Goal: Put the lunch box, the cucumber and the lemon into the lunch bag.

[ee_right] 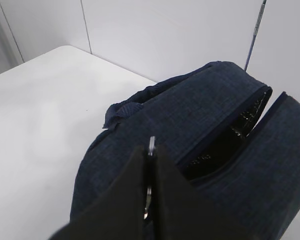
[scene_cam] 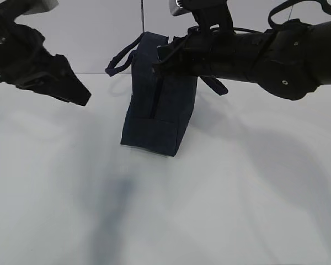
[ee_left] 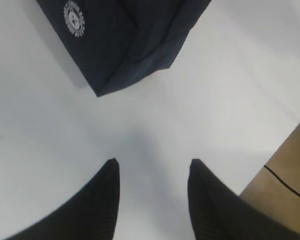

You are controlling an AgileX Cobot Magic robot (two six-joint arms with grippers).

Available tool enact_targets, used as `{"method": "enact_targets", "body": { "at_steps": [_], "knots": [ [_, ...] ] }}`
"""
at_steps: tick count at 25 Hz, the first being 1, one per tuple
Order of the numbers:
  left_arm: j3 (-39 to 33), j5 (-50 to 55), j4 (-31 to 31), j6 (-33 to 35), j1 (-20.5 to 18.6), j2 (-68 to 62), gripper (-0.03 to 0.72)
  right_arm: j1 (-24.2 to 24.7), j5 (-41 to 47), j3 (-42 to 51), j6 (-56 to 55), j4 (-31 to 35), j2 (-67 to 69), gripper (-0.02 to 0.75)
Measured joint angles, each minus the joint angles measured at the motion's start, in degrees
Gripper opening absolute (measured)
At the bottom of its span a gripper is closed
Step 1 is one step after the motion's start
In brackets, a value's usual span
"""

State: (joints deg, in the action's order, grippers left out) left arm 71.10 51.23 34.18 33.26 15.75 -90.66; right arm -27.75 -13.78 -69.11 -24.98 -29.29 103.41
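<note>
The dark navy lunch bag (scene_cam: 157,110) stands on the white table, its round white logo (ee_left: 74,19) showing in the left wrist view. Its top zipper gapes partly open (ee_right: 230,137). My right gripper (ee_right: 151,149) is at the bag's top (scene_cam: 164,58), shut on the metal zipper pull (ee_right: 151,142), which sticks out between the fingertips. My left gripper (ee_left: 154,162) hangs open and empty above bare table, left of the bag (scene_cam: 81,96). The lunch box, the cucumber and the lemon are out of view.
Two loop handles (scene_cam: 118,61) (scene_cam: 215,85) hang off either side of the bag. The table's edge (ee_left: 270,165) runs close to my left gripper, with brown floor and a black cable (ee_left: 285,182) beyond it. A pale wall stands behind the table.
</note>
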Motion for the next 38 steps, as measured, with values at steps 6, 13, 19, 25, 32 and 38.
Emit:
{"method": "enact_targets", "body": {
  "at_steps": [6,13,19,25,32,38],
  "knots": [
    [0.0,-6.9,1.5,2.2,3.7,-5.1,0.369,0.0,0.1,0.0,0.0,0.0,0.0,0.0],
    [0.0,-14.0,5.4,6.7,7.4,-8.7,0.371,0.0,0.2,-0.1,0.0,0.0,0.0,0.0],
    [0.0,-20.8,7.4,9.8,8.9,-9.0,0.372,0.0,0.2,-0.2,0.0,0.0,0.0,0.0],
    [0.0,-19.8,7.5,10.1,8.9,-10.6,0.372,0.0,0.2,-0.2,0.0,0.1,0.0,0.0],
    [0.0,-19.0,7.5,10.2,8.9,-11.1,0.373,0.0,3.2,-0.9,0.0,0.1,-0.5,0.0],
    [0.0,-18.9,7.5,10.2,8.9,-11.1,0.373,0.0,18.1,-7.1,-1.5,1.1,-0.8,0.0]
  ]
}}
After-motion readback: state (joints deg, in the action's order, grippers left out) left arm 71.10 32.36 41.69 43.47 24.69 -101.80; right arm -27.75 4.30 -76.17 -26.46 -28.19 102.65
